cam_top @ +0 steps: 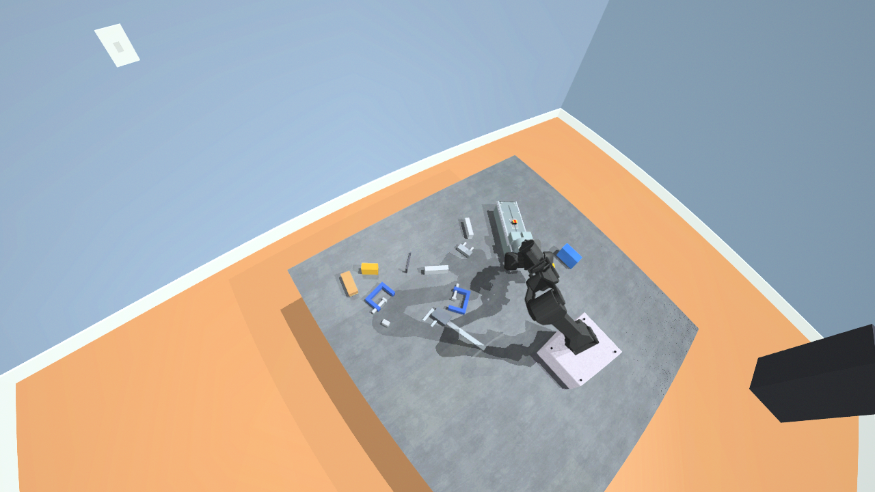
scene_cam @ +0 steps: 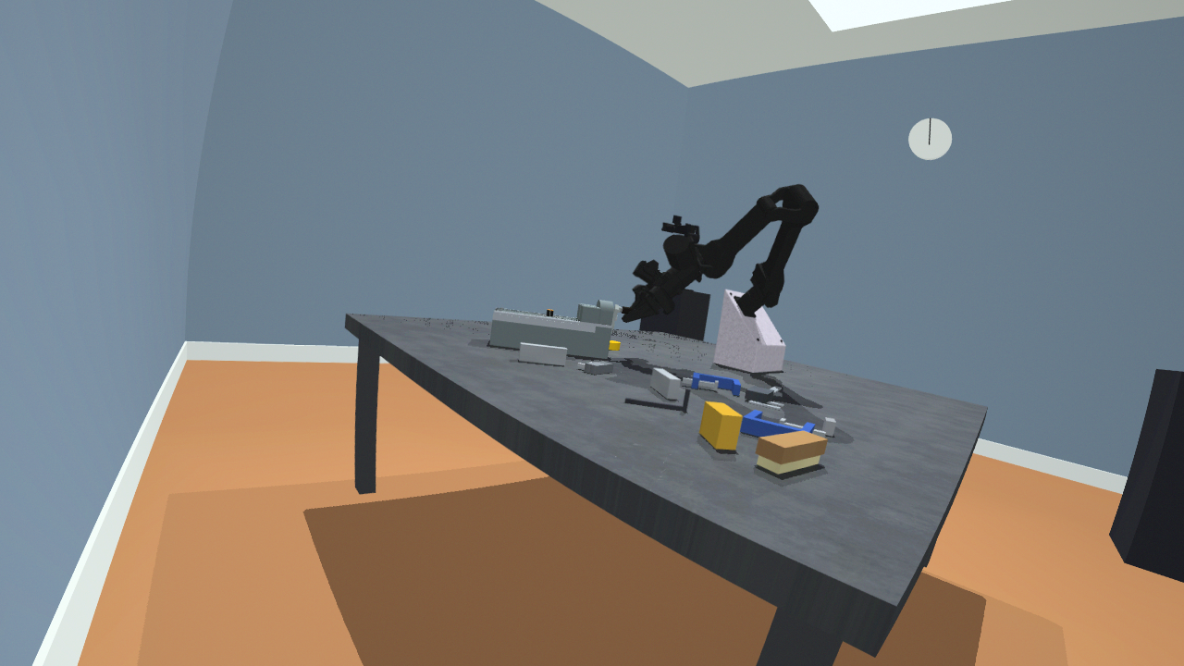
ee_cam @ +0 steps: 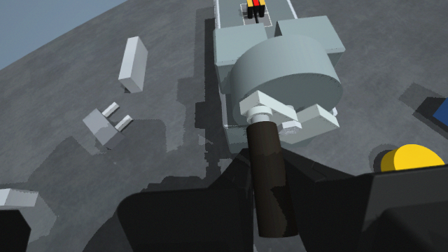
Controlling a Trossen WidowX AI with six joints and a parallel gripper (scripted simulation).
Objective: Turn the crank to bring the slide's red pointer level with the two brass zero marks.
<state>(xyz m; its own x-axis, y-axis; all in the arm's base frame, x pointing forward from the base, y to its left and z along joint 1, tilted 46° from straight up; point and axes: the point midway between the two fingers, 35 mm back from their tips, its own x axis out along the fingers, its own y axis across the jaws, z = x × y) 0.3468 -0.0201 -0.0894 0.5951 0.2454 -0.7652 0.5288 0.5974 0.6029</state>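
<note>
The grey-green machine point(cam_top: 508, 227) point(scene_cam: 550, 334) point(ee_cam: 287, 59) lies on the table, with a round housing at its near end. A pale crank arm point(ee_cam: 271, 105) sits on the housing's face, and its dark brown handle point(ee_cam: 271, 178) points toward the wrist camera. My gripper point(ee_cam: 259, 153) is shut on the handle, one black finger on each side. The red pointer point(ee_cam: 256, 3) sits between yellow and black blocks at the top edge of the wrist view; the slide's pointer block point(cam_top: 514, 222) point(scene_cam: 549, 313) is tiny in the top and exterior views. I cannot make out the brass zero marks or whether they are level.
A blue block point(cam_top: 569, 255) and a yellow round piece point(ee_cam: 416, 158) lie right of the machine. A pale bar point(cam_top: 468, 227) point(ee_cam: 133, 64) and a grey two-pronged piece point(cam_top: 465, 249) point(ee_cam: 103, 127) lie left. Blue clamps point(cam_top: 379, 296) point(cam_top: 460, 300), a hammer point(cam_top: 459, 330) and blocks lie farther left.
</note>
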